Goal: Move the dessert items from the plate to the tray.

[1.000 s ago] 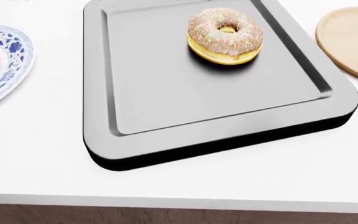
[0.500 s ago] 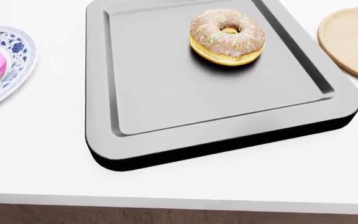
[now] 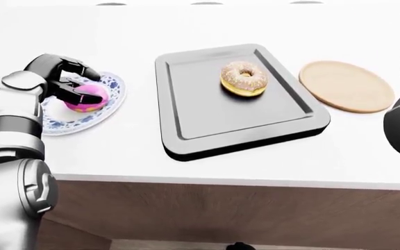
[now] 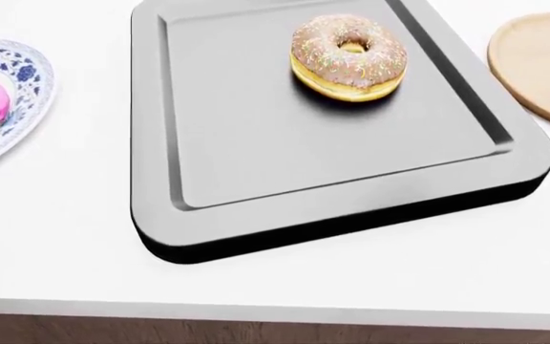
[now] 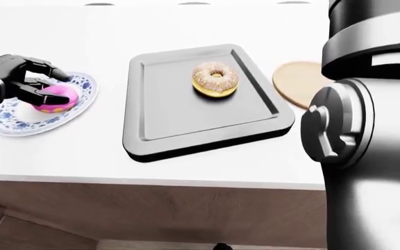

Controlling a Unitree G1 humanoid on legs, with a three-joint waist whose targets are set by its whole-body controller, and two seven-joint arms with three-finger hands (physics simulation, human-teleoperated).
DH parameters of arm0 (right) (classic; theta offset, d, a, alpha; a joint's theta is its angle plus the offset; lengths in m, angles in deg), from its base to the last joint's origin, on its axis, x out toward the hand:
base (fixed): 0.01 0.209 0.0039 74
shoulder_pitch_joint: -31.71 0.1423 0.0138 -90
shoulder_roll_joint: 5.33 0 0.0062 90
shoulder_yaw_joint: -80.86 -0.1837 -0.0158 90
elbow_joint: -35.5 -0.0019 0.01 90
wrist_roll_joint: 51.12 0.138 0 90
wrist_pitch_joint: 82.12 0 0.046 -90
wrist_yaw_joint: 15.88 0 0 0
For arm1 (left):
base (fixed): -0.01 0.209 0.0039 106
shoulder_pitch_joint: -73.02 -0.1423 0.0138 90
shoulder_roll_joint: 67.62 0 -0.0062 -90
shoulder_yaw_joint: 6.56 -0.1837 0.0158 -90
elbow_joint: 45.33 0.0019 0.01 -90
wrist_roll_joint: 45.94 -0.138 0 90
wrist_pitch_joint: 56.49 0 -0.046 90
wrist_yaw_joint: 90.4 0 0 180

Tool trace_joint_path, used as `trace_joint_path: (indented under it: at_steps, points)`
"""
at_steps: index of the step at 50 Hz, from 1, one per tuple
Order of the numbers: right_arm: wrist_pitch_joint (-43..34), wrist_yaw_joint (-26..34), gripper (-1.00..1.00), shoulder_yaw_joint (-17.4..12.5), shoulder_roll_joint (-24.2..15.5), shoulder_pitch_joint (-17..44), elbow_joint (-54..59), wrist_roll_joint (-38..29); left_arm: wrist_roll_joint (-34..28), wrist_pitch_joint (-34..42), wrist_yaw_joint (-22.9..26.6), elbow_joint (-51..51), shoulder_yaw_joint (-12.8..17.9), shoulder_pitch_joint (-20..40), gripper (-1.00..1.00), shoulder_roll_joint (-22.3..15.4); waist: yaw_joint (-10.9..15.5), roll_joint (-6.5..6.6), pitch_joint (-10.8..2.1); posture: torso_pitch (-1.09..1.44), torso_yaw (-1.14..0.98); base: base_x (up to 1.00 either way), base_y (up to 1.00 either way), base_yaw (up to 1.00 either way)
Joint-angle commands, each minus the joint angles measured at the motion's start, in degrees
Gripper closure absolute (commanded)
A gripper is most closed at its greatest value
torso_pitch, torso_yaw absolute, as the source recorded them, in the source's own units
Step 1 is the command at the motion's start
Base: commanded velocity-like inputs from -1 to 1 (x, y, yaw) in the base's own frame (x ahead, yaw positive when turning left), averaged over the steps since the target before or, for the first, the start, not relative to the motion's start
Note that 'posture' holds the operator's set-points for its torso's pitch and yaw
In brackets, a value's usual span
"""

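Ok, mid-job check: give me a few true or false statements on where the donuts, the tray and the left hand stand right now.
1. The sprinkled donut lies on the grey tray. True.
2. The pink donut is already on the tray. False: it sits on the blue-patterned plate, to the left of the tray in the left-eye view.
3. The left hand is at the pink donut, with its fingers round it. True.
4. The round wooden board carries a donut. False: nothing lies on it.
5. The right hand is reaching over the tray. False: only the right arm shows at the views' right edge; its hand is out of view.
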Motion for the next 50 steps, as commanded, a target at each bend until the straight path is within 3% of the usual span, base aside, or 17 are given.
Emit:
trace_joint_path:
  at_steps: [1, 6, 16, 17, 25, 37, 41, 50]
  points:
    - [1.6, -0.2, -1.00, -0.2, -0.5, 2.2, -2.2, 0.3, 0.3, -1.3, -1.4, -2.5, 0.4, 2.5, 0.59, -1.2, 0.0, 0.27, -2.28, 0.19, 0.00, 0.00, 0.00, 0.00]
    - [1.6, -0.5, -1.00, -0.2, -0.5, 1.7, -2.6, 0.5, 0.4, -1.3, -3.2, -2.2, 0.6, 3.8, 0.76, -1.1, 0.0, 0.18, -2.20, 0.19, 0.00, 0.00, 0.00, 0.00]
    - [1.3, -0.6, -1.00, -0.1, -0.7, 1.2, -3.1, 0.8, 0.2, -1.2, -4.0, -2.1, 0.4, 5.5, 0.91, -0.8, 0.0, 0.17, -2.19, 0.19, 0.00, 0.00, 0.00, 0.00]
    - [1.3, -0.6, -1.00, -0.2, -0.7, 1.2, -3.1, 0.8, 0.3, -1.1, -3.9, -2.0, 0.4, 5.6, 0.99, -0.7, 0.0, 0.17, -2.20, 0.19, 0.00, 0.00, 0.00, 0.00]
    - [1.1, -0.6, -1.00, 0.0, -0.8, 1.9, -2.9, 0.8, 0.6, -0.8, -3.3, -2.1, 0.2, 9.2, 1.00, 1.1, 0.0, 0.02, -2.13, 0.19, 0.00, 0.00, 0.00, 0.00]
    - [1.0, -0.5, -1.00, -0.1, -0.7, 1.9, -3.1, 0.8, 0.8, -2.1, -2.3, -1.4, -1.1, 16.1, 1.00, 8.6, 0.4, -0.76, -1.98, 0.19, 0.00, 0.00, 0.00, 0.00]
    - [1.0, -0.6, -1.00, -0.2, -0.7, 1.5, -3.4, 1.0, 0.8, -1.5, -2.0, -1.4, -1.6, 18.9, 1.00, 12.7, 0.4, -1.06, -1.94, 0.19, 0.00, 0.00, 0.00, 0.00]
    - [0.4, -0.6, -1.00, 0.0, -0.7, 1.9, -3.6, 1.0, 1.5, -4.4, -1.5, -0.3, -2.0, 19.1, 1.00, 19.6, 0.6, -1.78, -1.81, 0.19, 0.00, 0.00, 0.00, 0.00]
